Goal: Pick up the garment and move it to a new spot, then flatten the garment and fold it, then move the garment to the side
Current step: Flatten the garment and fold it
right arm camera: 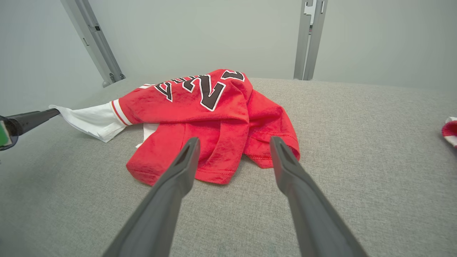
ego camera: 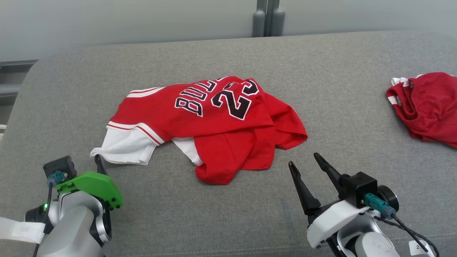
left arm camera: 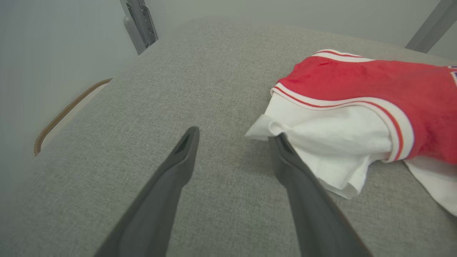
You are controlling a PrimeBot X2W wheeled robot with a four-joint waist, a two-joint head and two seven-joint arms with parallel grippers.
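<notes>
One crumpled red jersey (ego camera: 214, 125), soft knit with white sleeves and black numerals, lies heaped on the coarse grey cushion (ego camera: 228, 221). The left gripper (left arm camera: 236, 135) gapes empty, one fingertip touching the jersey's white sleeve corner. The right gripper (right arm camera: 234, 141) gapes empty just short of the jersey's red hem.

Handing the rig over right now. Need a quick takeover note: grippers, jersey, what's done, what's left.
Left gripper: open, holding nothing; one fingertip is at the corner of the white sleeve of the red jersey.
Right gripper: open, empty, just short of the jersey's red hem.
Jersey: crumpled mid-surface, number side up, partly doubled over itself.
A second red garment lies apart at the right edge of the grey padded surface.
Done: nothing flattened or folded; can't tell whether the move to a new spot is finished.
Left: flatten, fold, move aside.
</notes>
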